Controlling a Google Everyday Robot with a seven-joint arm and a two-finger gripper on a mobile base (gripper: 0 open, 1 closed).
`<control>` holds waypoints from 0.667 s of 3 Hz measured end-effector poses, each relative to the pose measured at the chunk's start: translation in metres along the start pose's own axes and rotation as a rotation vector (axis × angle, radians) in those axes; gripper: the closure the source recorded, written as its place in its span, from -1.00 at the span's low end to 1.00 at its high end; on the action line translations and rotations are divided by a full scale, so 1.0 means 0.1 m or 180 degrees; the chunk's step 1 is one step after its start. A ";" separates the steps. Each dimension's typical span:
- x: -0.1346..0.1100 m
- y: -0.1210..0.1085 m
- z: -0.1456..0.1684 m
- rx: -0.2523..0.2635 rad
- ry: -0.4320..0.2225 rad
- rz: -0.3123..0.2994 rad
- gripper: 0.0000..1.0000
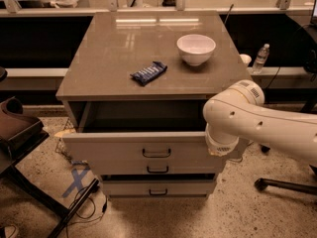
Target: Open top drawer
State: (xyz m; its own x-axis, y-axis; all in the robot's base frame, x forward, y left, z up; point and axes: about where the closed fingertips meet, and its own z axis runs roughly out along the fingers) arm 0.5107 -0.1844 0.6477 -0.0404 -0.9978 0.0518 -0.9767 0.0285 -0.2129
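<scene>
Fingers hidden behind the white arm (267,123), state cannot be told; the gripper (220,148) sits at the right front corner of the open top drawer (129,148).

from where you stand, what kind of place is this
Likely an office or lab: a drawer cabinet, top drawer pulled out, a rolling chair base, a water bottle. The gripper is at that drawer's right end.

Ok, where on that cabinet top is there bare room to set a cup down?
The cabinet top is bare left of and behind the snack bar. The strip in front of the white bowl is free. Crowded: the right end of the top drawer, where the hand sits.
</scene>
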 end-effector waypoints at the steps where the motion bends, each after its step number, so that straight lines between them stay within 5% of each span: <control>1: 0.00 0.00 0.00 0.0000 0.0000 0.0000 0.63; 2: 0.00 0.00 -0.01 0.0000 0.0000 0.0000 0.19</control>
State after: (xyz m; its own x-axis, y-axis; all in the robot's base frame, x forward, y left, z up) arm 0.5106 -0.1845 0.6483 -0.0404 -0.9978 0.0519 -0.9767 0.0285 -0.2129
